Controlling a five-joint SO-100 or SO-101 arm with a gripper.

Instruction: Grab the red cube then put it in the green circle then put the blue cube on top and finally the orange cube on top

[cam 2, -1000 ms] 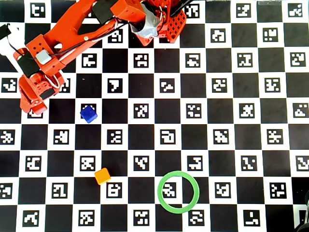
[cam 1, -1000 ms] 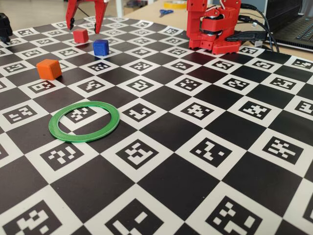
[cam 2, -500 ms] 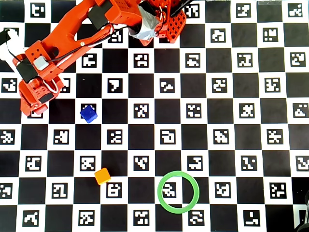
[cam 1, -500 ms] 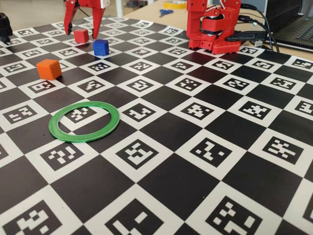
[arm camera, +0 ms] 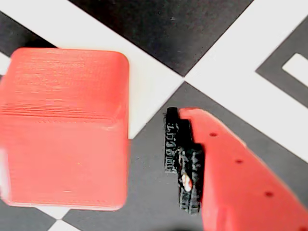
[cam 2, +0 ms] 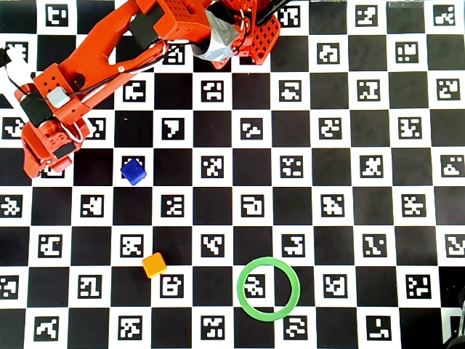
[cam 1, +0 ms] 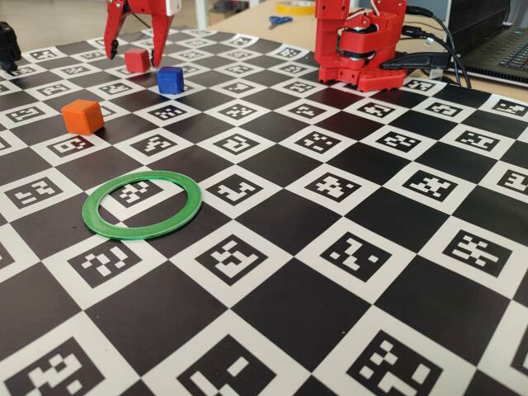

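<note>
The red cube (cam 1: 137,59) rests on the checkered board at the far left, between the two spread fingers of my gripper (cam 1: 132,56), which is open. In the wrist view the red cube (arm camera: 65,130) fills the left half, and the one finger that shows there, with its black pad (arm camera: 185,163), stands clear of its right face. In the overhead view my arm (cam 2: 54,123) hides the red cube. The blue cube (cam 1: 171,79) (cam 2: 134,171) and the orange cube (cam 1: 82,115) (cam 2: 153,265) lie apart on the board. The green circle (cam 1: 142,204) (cam 2: 269,289) has only the board inside it.
The arm's red base (cam 1: 359,41) stands at the far edge of the board. Behind it lie scissors (cam 1: 280,20), cables and a laptop (cam 1: 503,49). A black object (cam 1: 8,45) sits at the far left edge.
The gripper has shifted left and come down, so its open fingers now stand on both sides of the red cube. The cubes and the ring have not moved.
</note>
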